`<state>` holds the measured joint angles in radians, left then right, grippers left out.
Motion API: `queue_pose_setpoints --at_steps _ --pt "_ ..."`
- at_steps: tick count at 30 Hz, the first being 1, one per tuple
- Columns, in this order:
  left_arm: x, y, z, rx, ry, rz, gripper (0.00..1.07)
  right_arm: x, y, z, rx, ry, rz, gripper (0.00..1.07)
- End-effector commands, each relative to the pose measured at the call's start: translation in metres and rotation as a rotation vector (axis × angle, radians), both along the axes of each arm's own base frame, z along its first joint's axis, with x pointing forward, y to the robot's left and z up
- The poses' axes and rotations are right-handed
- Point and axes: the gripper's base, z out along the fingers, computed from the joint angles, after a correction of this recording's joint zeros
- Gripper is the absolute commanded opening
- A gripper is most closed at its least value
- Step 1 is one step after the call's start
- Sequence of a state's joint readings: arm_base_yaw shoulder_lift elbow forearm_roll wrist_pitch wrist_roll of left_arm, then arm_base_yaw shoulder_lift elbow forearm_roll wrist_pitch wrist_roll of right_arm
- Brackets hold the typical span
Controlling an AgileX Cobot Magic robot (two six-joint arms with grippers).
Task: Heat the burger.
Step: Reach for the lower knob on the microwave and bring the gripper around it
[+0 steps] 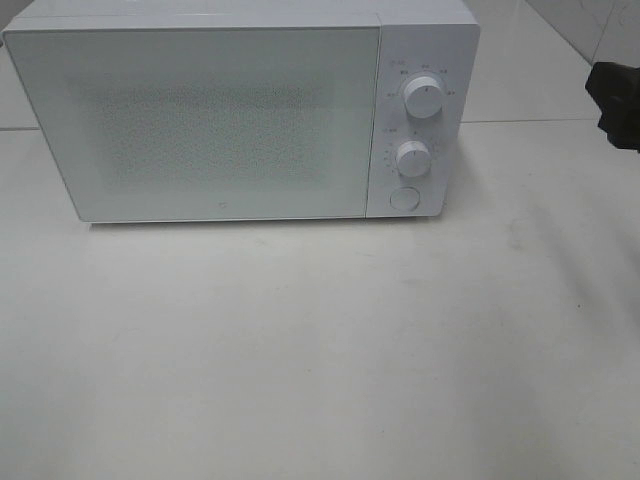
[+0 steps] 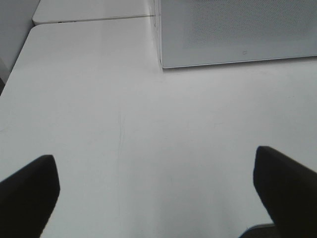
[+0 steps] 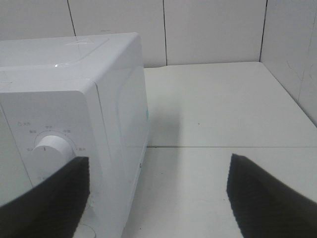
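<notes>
The burger is out of view in every frame. A white microwave stands at the back of the table with its door shut. In the left wrist view my left gripper hangs open over bare tabletop, with the microwave's lower corner ahead of it. My right gripper is open and holds nothing. It sits by the microwave's right side, close to the upper knob. A dark part of the right arm shows at the right edge of the high view.
The microwave's control panel carries two white knobs and a round button. The white table stretches in front. Tiled walls close the back and right side.
</notes>
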<state>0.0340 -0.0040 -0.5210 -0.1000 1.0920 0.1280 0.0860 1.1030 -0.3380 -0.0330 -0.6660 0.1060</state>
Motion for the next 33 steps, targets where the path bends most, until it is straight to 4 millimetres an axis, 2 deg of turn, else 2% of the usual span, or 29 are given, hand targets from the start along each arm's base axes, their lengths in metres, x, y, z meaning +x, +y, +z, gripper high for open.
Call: queue_pose_setpoints --at_steps 1,5,9,12,14,28,33 --pt "-0.003 -0.001 0.001 -0.009 -0.04 -0.001 1.0 0.004 0.0 -0.003 -0.004 -0.02 -0.023 0.75" --pt "-0.003 -0.001 0.001 -0.009 -0.04 -0.001 1.0 0.011 0.015 -0.012 -0.071 -0.081 -0.031 0.75" --pt "-0.003 -0.001 0.001 -0.009 -0.04 -0.001 1.0 0.014 0.031 -0.023 -0.055 -0.101 -0.035 0.75" --pt "-0.003 -0.001 0.001 -0.009 -0.04 -0.001 1.0 0.014 0.035 -0.025 -0.053 -0.101 -0.024 0.75" --pt "-0.003 -0.001 0.001 -0.009 -0.04 -0.001 1.0 0.014 0.049 -0.033 -0.06 -0.102 0.009 0.75" --pt "-0.003 -0.001 0.001 -0.009 -0.04 -0.001 1.0 0.004 0.085 -0.051 -0.041 -0.177 -0.041 0.75" --pt "-0.003 -0.001 0.001 -0.009 -0.039 -0.001 1.0 0.002 0.09 -0.062 -0.07 -0.131 -0.066 0.75"
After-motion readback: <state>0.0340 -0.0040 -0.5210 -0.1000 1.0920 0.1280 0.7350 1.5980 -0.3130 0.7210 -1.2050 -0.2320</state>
